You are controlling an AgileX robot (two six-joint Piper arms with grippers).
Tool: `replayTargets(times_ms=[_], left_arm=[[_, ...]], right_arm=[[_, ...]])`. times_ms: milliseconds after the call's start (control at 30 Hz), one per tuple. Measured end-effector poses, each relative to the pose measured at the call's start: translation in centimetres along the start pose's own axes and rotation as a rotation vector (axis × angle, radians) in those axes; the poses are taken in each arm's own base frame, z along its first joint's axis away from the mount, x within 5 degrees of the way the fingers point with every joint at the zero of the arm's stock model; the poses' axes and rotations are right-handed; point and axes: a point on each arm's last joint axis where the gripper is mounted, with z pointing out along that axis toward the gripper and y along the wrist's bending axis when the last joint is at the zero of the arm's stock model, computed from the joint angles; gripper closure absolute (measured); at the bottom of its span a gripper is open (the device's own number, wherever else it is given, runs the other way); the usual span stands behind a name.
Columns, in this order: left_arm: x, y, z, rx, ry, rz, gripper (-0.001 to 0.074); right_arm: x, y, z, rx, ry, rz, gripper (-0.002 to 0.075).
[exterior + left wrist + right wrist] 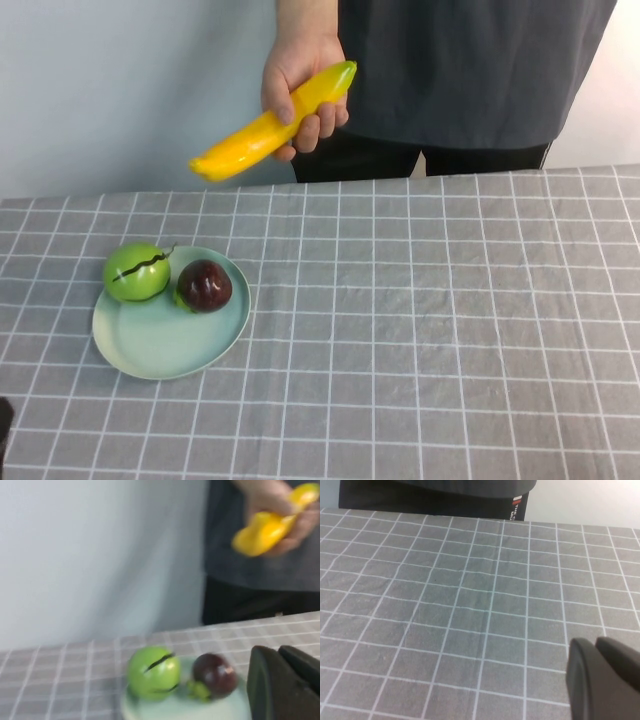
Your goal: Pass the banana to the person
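Banana (270, 126) gripped in the person's hand (300, 85) at upper centre of the high view, above the table's (450, 320) far edge, greenish tip up to the right. Pale green plate (150, 345) at lower left, holding a round green fruit (136, 271) and a dark red fruit (205, 286) just beside each other. Left gripper (285, 682) near the plate, right gripper (602, 680) over bare checked cloth, both with fingers together, holding nothing.

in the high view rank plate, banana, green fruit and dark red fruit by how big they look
1. plate
2. banana, longer than the plate is wide, held in the person's hand
3. green fruit
4. dark red fruit, slightly smaller

Left gripper and right gripper are raised, shut.
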Motion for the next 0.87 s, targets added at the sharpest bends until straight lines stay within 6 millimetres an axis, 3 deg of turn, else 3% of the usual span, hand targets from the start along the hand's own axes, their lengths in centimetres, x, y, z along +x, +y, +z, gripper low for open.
replayTargets(times_ms=[267, 867], left_arm=[[2.4, 0.2, -0.3, -0.061, 0.262, -0.034, 0.0739], [2.5, 0.2, -0.4, -0.061, 0.277, -0.045, 0.0739]], right_arm=[[0.0, 0.0, 0.0, 0.0, 0.0, 0.0, 0.0735], [0.0, 0.0, 0.0, 0.0, 0.0, 0.0, 0.0735]])
